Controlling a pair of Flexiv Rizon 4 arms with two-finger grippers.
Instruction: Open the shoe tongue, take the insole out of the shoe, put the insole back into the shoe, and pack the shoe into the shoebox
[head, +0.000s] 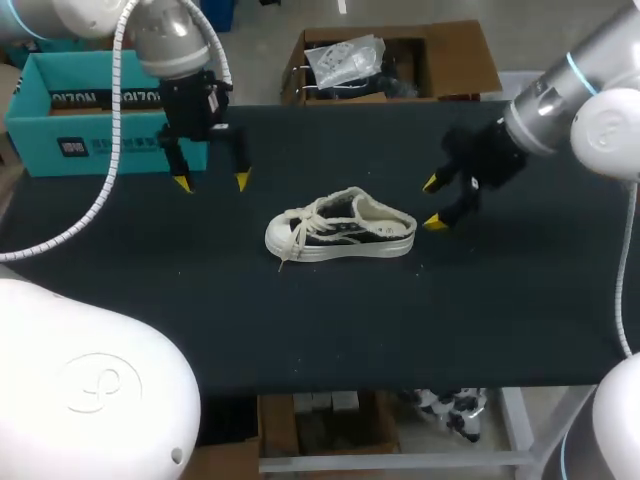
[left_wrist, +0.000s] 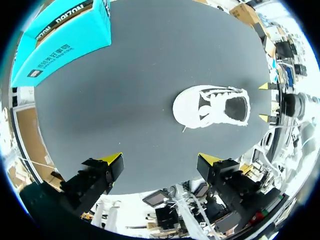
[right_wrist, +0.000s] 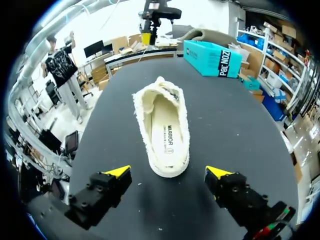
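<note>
Shoe (head: 340, 225) sits upright on the surface (head: 300, 320), insole (right_wrist: 167, 135) inside; left pincer (head: 212, 183) and right pincer (head: 433, 203) gape wide, empty.

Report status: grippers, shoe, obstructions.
Left gripper open, off the shoe. Right gripper open at the heel, not touching. Insole inside shoe. Nothing blocking either approach.

Bright, even light from above. The dark surface (head: 500, 300) is matte and evenly lit; the shoe (head: 340, 225) casts only a faint, soft shadow. In both wrist views straight edges bow toward the rim.
</note>
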